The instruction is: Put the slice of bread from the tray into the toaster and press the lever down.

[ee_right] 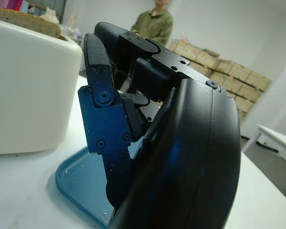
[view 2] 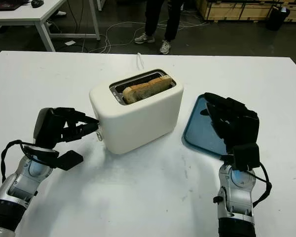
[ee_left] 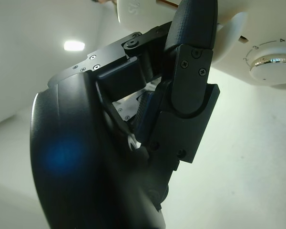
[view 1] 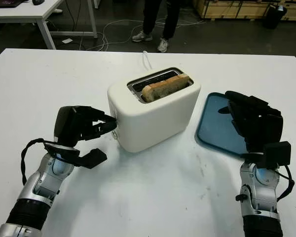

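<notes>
Left hand: the black left hand [view 1: 81, 126] is at the near left end of the toaster, its fingers [view 1: 104, 127] curled forward so the tips meet the toaster's end wall, where the lever [ee_left: 233, 28] sticks out. It is not wrapped around anything. In the left wrist view one finger lies up against the pale lever tab.
Right hand: the black right hand [view 1: 251, 121] is held over the near edge of the tray, fingers pointing away from the robot, open and holding nothing.
Bread: the slice of bread [view 1: 165, 87] stands on edge inside the toaster's slot, its browned crust showing above the top.
Toaster: a cream-white toaster [view 1: 155, 111] sits in the middle of the table, turned at an angle, with a white cord [view 1: 147, 59] running off behind it. A silver dial [ee_left: 274, 67] with numbers is on the end wall just beside the lever.
Tray: a blue tray [view 1: 214, 123] lies flat just to the right of the toaster, with no bread on it.
Table: a white table [view 1: 153, 197] carries everything.
Background: a person's legs and shoes [view 1: 155, 22] stand on the floor beyond the far edge of the table, near another white table [view 1: 24, 10] and stacked boxes [view 2: 237, 7].
</notes>
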### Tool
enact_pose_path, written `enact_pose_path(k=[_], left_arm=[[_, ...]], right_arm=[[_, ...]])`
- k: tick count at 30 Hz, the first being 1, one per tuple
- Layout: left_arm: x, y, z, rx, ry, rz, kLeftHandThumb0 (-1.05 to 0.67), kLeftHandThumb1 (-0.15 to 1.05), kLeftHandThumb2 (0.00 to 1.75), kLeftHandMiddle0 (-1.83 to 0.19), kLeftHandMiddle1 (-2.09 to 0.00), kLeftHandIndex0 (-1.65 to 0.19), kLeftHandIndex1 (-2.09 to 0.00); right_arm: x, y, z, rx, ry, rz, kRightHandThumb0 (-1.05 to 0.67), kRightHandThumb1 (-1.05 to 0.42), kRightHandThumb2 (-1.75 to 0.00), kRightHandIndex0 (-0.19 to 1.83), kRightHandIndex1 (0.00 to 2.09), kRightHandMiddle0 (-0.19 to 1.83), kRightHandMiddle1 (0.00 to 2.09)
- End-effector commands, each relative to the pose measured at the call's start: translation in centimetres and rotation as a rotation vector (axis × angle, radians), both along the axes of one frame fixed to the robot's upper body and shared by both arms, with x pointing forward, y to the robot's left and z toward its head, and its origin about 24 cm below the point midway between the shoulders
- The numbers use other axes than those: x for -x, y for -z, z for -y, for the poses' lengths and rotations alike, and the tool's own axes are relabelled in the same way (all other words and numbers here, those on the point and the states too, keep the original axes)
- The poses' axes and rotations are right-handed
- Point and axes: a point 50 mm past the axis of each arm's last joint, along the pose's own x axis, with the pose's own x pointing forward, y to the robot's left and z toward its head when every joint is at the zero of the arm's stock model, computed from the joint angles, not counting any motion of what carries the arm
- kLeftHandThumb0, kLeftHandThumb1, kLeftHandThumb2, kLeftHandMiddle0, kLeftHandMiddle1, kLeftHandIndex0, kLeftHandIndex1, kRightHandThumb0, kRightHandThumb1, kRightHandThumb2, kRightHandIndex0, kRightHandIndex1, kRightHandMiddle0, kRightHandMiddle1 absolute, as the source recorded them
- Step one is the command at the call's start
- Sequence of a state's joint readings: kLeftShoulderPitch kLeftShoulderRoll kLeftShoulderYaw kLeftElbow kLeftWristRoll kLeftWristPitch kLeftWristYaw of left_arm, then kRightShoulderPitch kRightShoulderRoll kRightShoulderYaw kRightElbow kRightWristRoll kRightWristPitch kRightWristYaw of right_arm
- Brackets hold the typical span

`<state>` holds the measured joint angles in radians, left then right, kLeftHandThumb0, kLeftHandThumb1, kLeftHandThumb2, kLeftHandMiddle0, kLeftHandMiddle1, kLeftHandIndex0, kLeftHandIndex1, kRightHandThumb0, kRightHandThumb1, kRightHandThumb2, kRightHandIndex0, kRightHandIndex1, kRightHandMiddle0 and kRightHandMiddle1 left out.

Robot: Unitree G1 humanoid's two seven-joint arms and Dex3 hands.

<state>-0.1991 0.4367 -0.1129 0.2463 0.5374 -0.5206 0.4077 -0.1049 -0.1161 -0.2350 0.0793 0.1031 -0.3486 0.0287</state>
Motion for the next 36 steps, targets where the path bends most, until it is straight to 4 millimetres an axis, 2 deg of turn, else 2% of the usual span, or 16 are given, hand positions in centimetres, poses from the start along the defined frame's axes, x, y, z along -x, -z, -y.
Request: enact_pose_path(k=[1, 5, 6, 7, 8, 10, 12, 15, 20, 24, 33, 36], left_arm=[[0.4, 0.0, 0.5, 0.010, 0.025, 0.038, -0.93, 0.92, 0.32, -1.21, -1.67, -1.50, -0.04], [0.5, -0.7, 0.5, 0.046, 0.023, 0.104, -0.93, 0.92, 0.40, -1.19, -1.71, -1.47, -0.11], [0.5, -0.8, 0.4, 0.050, 0.024, 0.120, -0.92, 0.92, 0.42, -1.17, -1.73, -1.27, -0.51], [0.5, -1.1, 0.3, 0.053, 0.020, 0.141, -0.92, 0.92, 0.43, -1.16, -1.74, -1.12, -0.79], [0.5, -1.3, 0.2, 0.053, 0.014, 0.157, -0.91, 0.92, 0.43, -1.15, -1.74, -1.01, -0.98], [0.5, -1.7, -0.1, 0.046, 0.006, 0.190, -0.90, 0.92, 0.43, -1.14, -1.74, -0.88, -1.19], [0.5, -2.2, -0.4, 0.018, -0.003, 0.215, -0.88, 0.92, 0.45, -1.15, -1.75, -0.82, -1.25], [0.4, -3.2, -1.2, -0.107, -0.020, 0.204, -0.89, 0.92, 0.50, -1.19, -1.75, -0.81, -1.29], [0.3, -4.4, -2.0, -0.228, 0.004, 0.145, -0.95, 0.92, 0.49, -1.20, -1.75, -0.92, -1.11], [0.1, -4.6, -2.1, -0.283, 0.018, 0.112, -1.02, 0.86, 0.66, -1.26, -1.75, -1.01, -0.94], [0.2, -4.9, -2.3, -0.365, 0.012, 0.066, -1.05, 0.82, 0.76, -1.27, -1.75, -1.03, -0.85], [0.2, -5.1, -2.3, -0.396, 0.025, 0.055, -1.05, 0.82, 0.80, -1.26, -1.75, -0.97, -0.84]], right_arm=[[0.0, 0.0, 0.1, 0.011, 0.000, 0.007, -0.45, -0.92, -0.15, 0.75, 1.30, 1.19, 0.00], [0.0, 0.1, 0.1, 0.018, -0.003, 0.005, -0.44, -0.92, -0.16, 0.75, 1.32, 1.18, 0.00], [0.0, 0.1, 0.1, 0.018, -0.006, 0.004, -0.43, -0.92, -0.16, 0.75, 1.30, 1.17, 0.00], [0.0, 0.2, 0.0, 0.014, -0.011, 0.003, -0.43, -0.92, -0.16, 0.76, 1.28, 1.17, 0.00], [0.0, 0.2, 0.0, 0.011, -0.014, 0.002, -0.42, -0.92, -0.16, 0.77, 1.26, 1.17, 0.00], [0.0, 0.2, -0.1, 0.012, -0.016, -0.002, -0.42, -0.92, -0.16, 0.79, 1.22, 1.17, 0.00], [0.0, 0.2, -0.1, 0.014, -0.017, -0.002, -0.42, -0.92, -0.17, 0.79, 1.23, 1.18, 0.00], [0.0, 0.2, -0.1, 0.018, -0.020, -0.001, -0.42, -0.92, -0.17, 0.77, 1.24, 1.18, 0.00], [0.0, 0.2, -0.1, 0.009, -0.023, 0.000, -0.41, -0.92, -0.17, 0.78, 1.22, 1.17, 0.00], [0.1, 0.2, -0.1, 0.012, -0.017, -0.003, -0.41, -0.92, -0.17, 0.78, 1.22, 1.17, 0.00], [0.1, 0.1, 0.0, 0.016, -0.018, 0.000, -0.42, -0.92, -0.17, 0.78, 1.21, 1.16, 0.00], [0.1, 0.2, 0.0, 0.017, -0.018, -0.001, -0.42, -0.92, -0.17, 0.78, 1.21, 1.16, 0.00]])
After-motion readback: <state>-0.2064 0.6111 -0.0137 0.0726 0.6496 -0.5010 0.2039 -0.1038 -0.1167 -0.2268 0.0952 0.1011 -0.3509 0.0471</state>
